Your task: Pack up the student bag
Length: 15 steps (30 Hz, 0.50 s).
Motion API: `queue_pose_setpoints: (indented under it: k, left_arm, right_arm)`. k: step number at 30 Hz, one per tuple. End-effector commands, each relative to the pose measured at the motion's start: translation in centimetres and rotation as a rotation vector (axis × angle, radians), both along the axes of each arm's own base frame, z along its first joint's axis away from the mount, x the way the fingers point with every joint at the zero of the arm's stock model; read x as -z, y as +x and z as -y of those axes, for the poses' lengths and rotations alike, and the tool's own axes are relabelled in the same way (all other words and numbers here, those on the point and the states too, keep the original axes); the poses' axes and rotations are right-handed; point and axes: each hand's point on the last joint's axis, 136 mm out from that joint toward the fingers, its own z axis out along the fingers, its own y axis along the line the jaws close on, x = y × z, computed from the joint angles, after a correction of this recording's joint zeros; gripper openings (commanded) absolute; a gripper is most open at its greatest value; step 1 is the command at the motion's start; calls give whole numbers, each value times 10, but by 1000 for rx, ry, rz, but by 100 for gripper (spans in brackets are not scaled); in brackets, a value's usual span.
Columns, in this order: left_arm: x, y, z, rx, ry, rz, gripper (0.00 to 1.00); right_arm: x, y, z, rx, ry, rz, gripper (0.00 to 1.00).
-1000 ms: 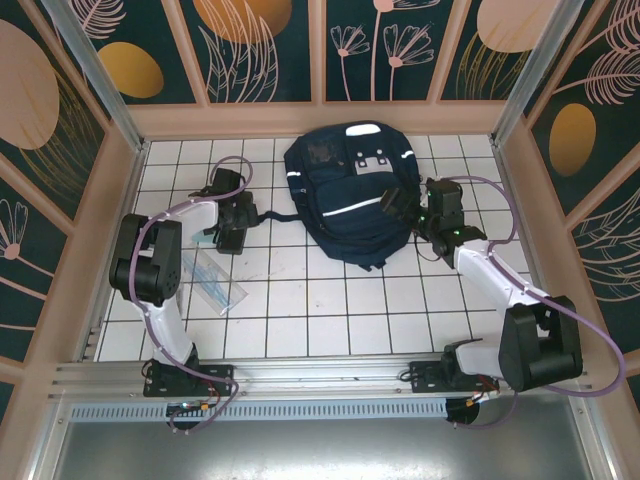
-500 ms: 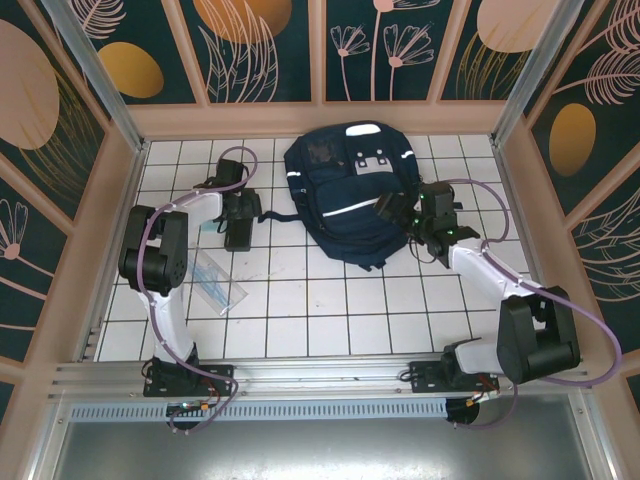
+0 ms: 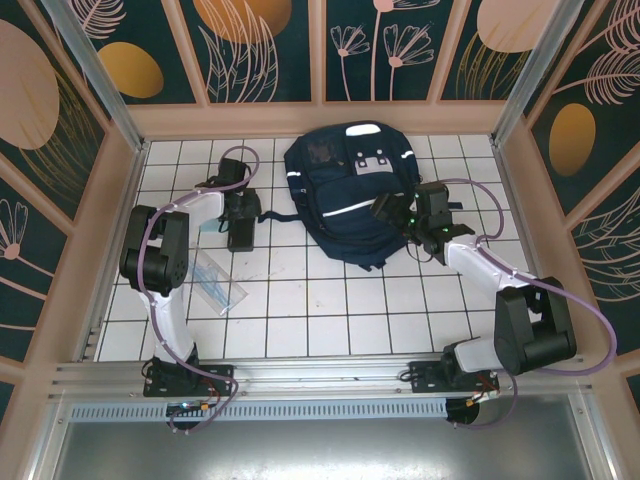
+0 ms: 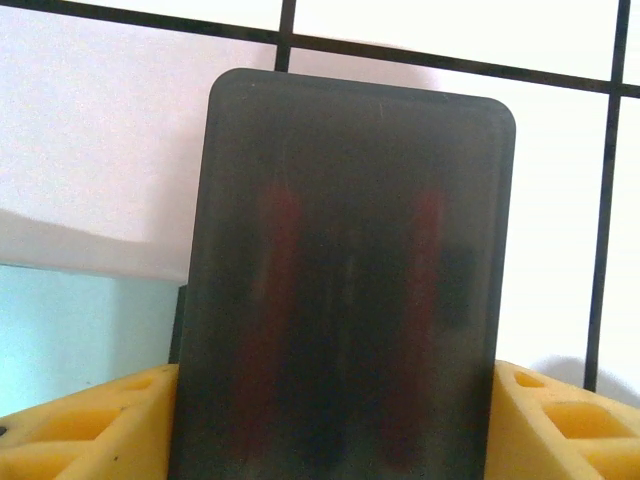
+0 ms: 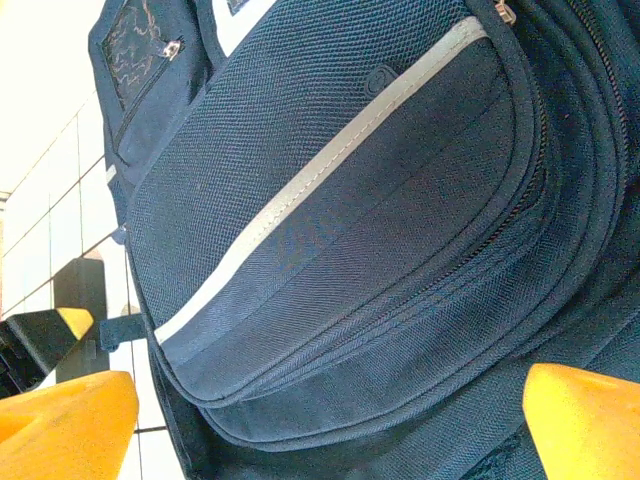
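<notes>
White-tiled table (image 3: pixel 300 300), floral wall panels (image 3: pixel 420 50), navy student bag (image 3: pixel 345 190), left end effector (image 3: pixel 238 230) straddling dark slab (image 4: pixel 340 250), grip unclear, right end effector (image 3: pixel 392 208) spread wide

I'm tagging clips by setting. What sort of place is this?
Likely a purpose-built robot test booth: a white tiled table, walls of leaf-patterned panels, and a metal rail along the near edge.
</notes>
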Motion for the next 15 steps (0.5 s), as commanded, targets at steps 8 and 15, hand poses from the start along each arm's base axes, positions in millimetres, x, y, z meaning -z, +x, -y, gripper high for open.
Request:
queue_pose_setpoints:
  k: [8, 15]
  left_arm:
    - [-54, 2, 47, -15, -300, 64, 61]
    - [-106, 8, 88, -1, -567, 155, 59]
  right_arm:
    - [-35, 3, -51, -178, 41, 146, 99]
    - [-54, -15, -122, -399, 38, 301, 95]
